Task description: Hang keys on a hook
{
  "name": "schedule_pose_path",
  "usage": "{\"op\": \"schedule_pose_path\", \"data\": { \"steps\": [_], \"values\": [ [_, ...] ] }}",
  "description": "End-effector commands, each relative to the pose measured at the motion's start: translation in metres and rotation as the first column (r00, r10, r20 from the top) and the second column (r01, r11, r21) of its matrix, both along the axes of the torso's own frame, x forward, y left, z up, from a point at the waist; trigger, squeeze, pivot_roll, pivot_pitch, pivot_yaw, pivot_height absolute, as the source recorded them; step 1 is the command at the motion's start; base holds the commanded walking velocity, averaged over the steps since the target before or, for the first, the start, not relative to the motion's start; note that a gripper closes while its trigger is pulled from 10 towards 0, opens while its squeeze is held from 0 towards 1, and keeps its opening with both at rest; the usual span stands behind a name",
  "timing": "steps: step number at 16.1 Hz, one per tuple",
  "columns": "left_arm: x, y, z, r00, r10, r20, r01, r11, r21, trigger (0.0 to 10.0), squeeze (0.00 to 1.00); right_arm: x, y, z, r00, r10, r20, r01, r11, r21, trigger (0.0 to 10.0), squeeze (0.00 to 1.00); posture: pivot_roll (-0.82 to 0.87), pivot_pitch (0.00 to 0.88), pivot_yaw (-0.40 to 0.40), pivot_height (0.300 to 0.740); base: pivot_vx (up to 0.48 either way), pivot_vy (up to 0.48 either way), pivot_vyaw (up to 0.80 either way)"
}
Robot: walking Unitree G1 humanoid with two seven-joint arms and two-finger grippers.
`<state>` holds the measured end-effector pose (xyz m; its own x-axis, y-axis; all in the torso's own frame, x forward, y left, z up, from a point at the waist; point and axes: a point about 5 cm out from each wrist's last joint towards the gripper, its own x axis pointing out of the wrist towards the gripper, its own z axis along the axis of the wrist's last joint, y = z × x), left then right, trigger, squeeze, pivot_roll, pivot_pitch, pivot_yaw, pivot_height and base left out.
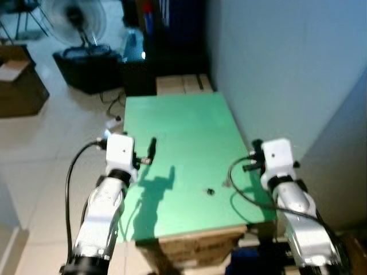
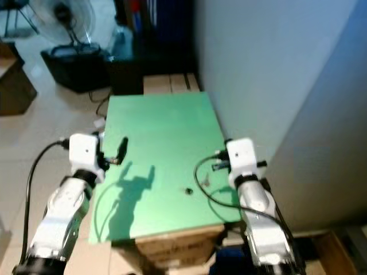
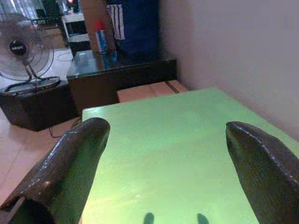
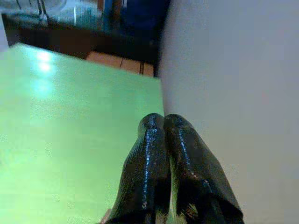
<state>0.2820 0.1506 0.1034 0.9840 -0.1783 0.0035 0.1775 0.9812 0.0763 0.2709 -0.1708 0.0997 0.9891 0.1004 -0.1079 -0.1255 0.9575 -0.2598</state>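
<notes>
A small dark object (image 1: 210, 191), possibly the keys, lies on the green table top (image 1: 183, 126) near its front edge; it is too small to tell. Just right of it is a tiny pale item (image 1: 226, 183). My left gripper (image 1: 151, 150) hovers over the table's left edge, and in the left wrist view its fingers (image 3: 70, 158) stand wide open with nothing between them. At the table's right edge, close to the grey wall (image 1: 287, 69), is my right gripper (image 1: 250, 157). Its two fingers (image 4: 149, 154) are pressed together, with nothing seen held.
Flat cardboard boxes (image 1: 183, 84) sit behind the table's far end, with dark furniture (image 1: 166, 34) beyond. A floor fan (image 1: 77, 20), a black crate (image 1: 86, 69) and a brown box (image 1: 20, 86) stand on the tiled floor at the left. Cardboard (image 1: 195, 243) shows under the table's front.
</notes>
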Motion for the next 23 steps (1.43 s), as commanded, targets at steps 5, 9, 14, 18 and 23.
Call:
{"op": "schedule_pose_path", "data": {
  "steps": [5, 9, 14, 18, 23],
  "values": [
    [0.003, -0.005, 0.011, 1.0, -0.01, 0.022, 0.01, 1.0, 0.012, 10.0, 0.0, 0.0, 0.0, -0.004, 1.0, 0.017, -0.025, -0.016, 0.999, 0.051, 10.0, 0.0, -0.09, 0.049, 0.016, 0.74, 0.0, 0.0, 0.0],
    [-0.001, -0.008, 0.007, 0.998, -0.061, -0.011, 0.061, 0.997, 0.047, 10.0, 0.0, -0.001, 0.0, -0.01, 0.994, 0.073, -0.084, -0.064, 0.992, 0.106, 10.0, 0.16, -0.09, 0.06, 0.04, 0.74, 0.0, 0.0, 0.0],
    [0.003, -0.009, 0.009, 0.996, -0.09, -0.023, 0.091, 0.994, 0.06, 10.0, 0.0, 0.011, 0.01, -0.028, 0.951, 0.207, -0.229, -0.192, 0.978, 0.086, 10.0, 1.0, -0.09, 0.062, 0.054, 0.74, 0.0, 0.0, 0.0],
    [-0.001, -0.009, 0.015, 0.98, -0.198, -0.02, 0.199, 0.975, 0.102, 10.0, 0.0, 0.031, 0.011, -0.056, 0.915, 0.189, -0.356, -0.181, 0.982, 0.054, 10.0, 1.0, -0.05, 0.093, 0.073, 0.74, 0.0, 0.0, 0.0],
    [-0.012, 0.004, 0.02, 0.972, -0.23, -0.049, 0.234, 0.962, 0.141, 10.0, 0.0, 0.045, -0.007, -0.067, 0.915, 0.069, -0.399, -0.079, 0.997, -0.01, 10.0, 1.0, 0.03, 0.158, 0.082, 0.74, 0.0, 0.0, 0.0]
  ]
}}
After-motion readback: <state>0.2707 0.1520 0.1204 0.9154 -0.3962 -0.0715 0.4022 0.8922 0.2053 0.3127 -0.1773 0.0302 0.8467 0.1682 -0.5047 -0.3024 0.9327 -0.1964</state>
